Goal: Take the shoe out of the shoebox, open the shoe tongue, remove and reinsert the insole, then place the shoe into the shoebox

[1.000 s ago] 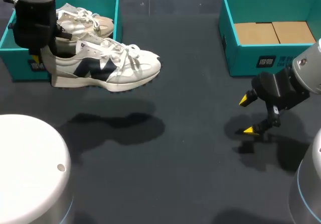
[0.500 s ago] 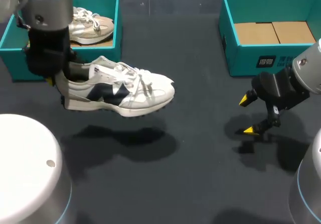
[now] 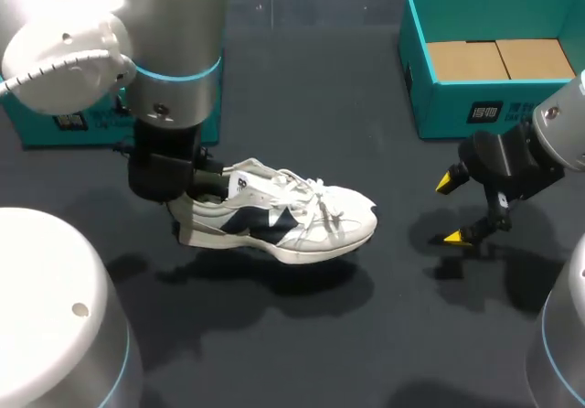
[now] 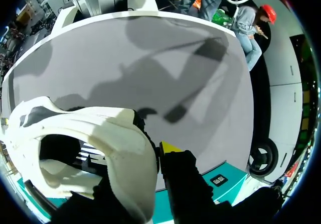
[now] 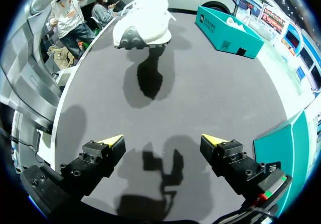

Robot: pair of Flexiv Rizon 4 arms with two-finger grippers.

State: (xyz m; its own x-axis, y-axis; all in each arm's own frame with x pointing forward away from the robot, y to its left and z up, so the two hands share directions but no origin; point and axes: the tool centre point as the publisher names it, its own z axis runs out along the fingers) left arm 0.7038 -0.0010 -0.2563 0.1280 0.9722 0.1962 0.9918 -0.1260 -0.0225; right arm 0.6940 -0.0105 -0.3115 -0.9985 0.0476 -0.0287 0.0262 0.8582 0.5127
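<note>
A white sneaker with dark navy side panels hangs just above the dark table, toe pointing right, its shadow beneath it. My left gripper is shut on the sneaker's heel collar. In the left wrist view the white heel fills the space at the gripper, and one yellow fingertip shows outside the collar. The other finger is hidden inside the shoe. My right gripper stands open and holds nothing at the right of the table. From the right wrist the sneaker is far ahead of the open gripper.
A teal shoebox sits at the back left, mostly hidden behind my left arm. In the right wrist view this box holds a second shoe. Another teal box with a cardboard floor stands at the back right.
My left arm has carried the sneaker away from the left shoebox, rightward and toward the table's front, and lower. The right arm has kept still.
</note>
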